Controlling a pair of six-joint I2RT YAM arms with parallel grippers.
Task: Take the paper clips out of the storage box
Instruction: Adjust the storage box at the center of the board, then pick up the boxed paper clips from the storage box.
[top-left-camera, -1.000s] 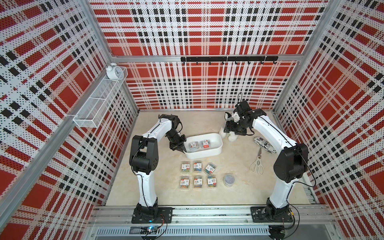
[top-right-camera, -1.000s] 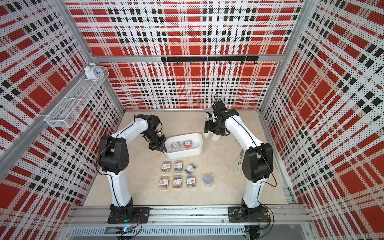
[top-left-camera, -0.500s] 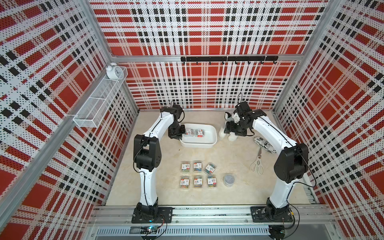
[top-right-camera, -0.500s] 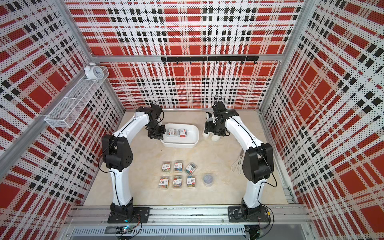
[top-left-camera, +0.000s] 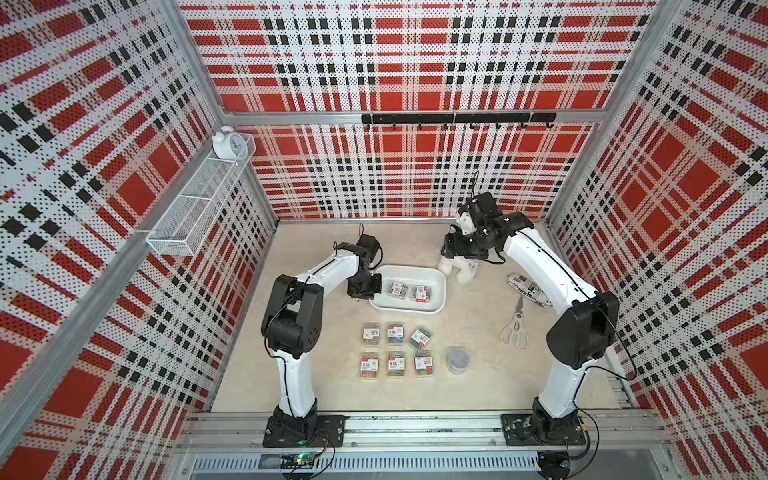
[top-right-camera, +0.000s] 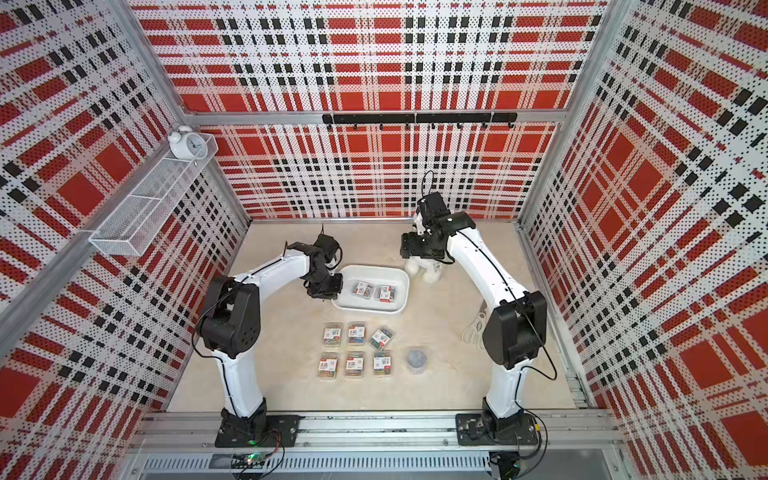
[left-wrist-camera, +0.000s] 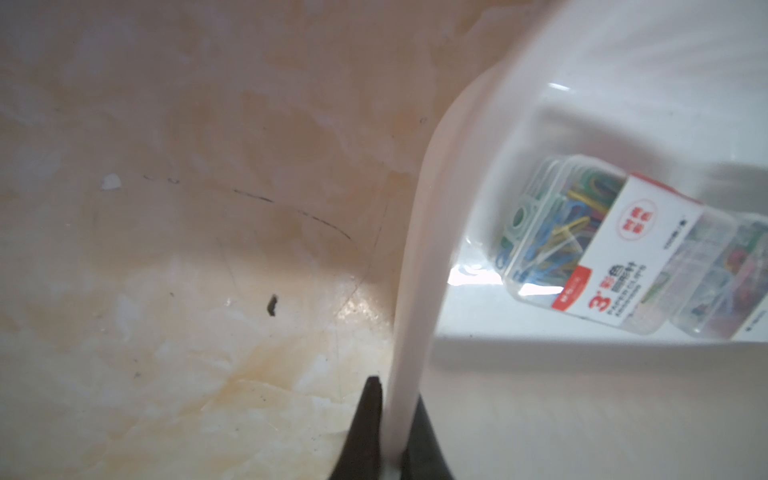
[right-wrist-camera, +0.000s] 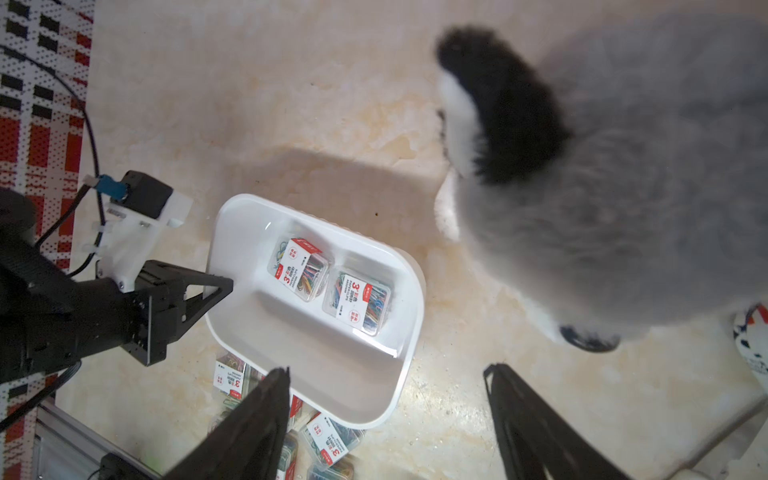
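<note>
Beige marbled table (top-left-camera: 332, 395), walled in by red plaid pegboard.

Left gripper (top-left-camera: 372, 286) reaches in from the left at mid-table. Its jaws are pinched tight on the left end wall of the storage box (top-left-camera: 407, 309), one finger inside and one outside, as the left wrist view shows.

Right gripper (right-wrist-camera: 386, 374) hangs above the far right part of the table, over the plush dog (top-left-camera: 465, 272). Its jaws stand wide apart with nothing between them.

The white, shallow storage box sits mid-table, just left of the dog. Whether its base is flat on the table cannot be told.

Scissors (top-left-camera: 515, 328) lie on the right side, well apart from the box.

Two clear cases of paper clips (top-left-camera: 398, 287) lie side by side inside the box, touching.

Six more cases (top-left-camera: 395, 333) lie on the table just near of the box, in two rows of three.

Round tub (top-left-camera: 458, 360) of grey contents stands at the right end of the near row.
</note>
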